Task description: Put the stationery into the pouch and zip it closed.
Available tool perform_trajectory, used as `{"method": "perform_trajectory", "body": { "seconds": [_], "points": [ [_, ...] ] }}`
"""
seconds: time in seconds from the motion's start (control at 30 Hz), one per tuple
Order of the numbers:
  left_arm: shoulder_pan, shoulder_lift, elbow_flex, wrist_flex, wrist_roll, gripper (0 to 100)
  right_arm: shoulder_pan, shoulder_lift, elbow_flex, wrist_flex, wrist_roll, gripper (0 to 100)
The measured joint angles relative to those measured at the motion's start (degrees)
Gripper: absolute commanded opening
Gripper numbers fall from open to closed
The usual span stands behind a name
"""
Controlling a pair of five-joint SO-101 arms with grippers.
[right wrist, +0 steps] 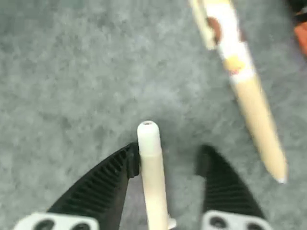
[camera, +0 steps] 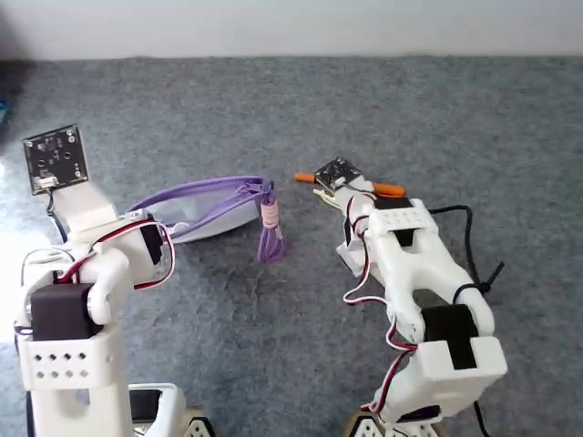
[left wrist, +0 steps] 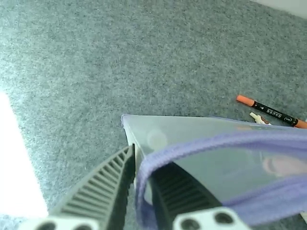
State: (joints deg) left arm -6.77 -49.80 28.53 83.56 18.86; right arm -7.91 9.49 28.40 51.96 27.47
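Cream pen (right wrist: 151, 177) lay between jaws of released right pincer (right wrist: 169, 152), long axis along reach, touching one jaw. Left pincer (left wrist: 143, 160) clenched on pouch (left wrist: 211, 146) rim, well apart.

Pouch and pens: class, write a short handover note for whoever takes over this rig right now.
Left gripper: shut on the pouch rim, mouth open.
Right gripper: open, cream pen between its fingers, not clamped.
On the carpet, outside the pouch: second cream pen, orange marker.
Done: pouch held.
Left: load all three, zip shut.
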Motion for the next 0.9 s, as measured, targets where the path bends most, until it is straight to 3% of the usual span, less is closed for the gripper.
{"method": "perform_trajectory", "body": {
  "seconds": [0.17,0.4,0.73,0.9],
  "points": [
    [0.0,0.0,0.0,0.0,0.0,1,0.2,0.6,-1.3,-0.3,0.0,0.8],
    [0.0,0.0,0.0,0.0,0.0,1,-0.2,-5.7,-1.3,7.0,-0.4,0.8],
    [0.0,0.0,0.0,0.0,0.0,1,0.4,-34.9,-1.3,22.9,-0.7,0.8],
    [0.0,0.0,0.0,0.0,0.0,1,0.5,-52.2,-1.3,26.3,-6.9,0.8]
  ]
}}
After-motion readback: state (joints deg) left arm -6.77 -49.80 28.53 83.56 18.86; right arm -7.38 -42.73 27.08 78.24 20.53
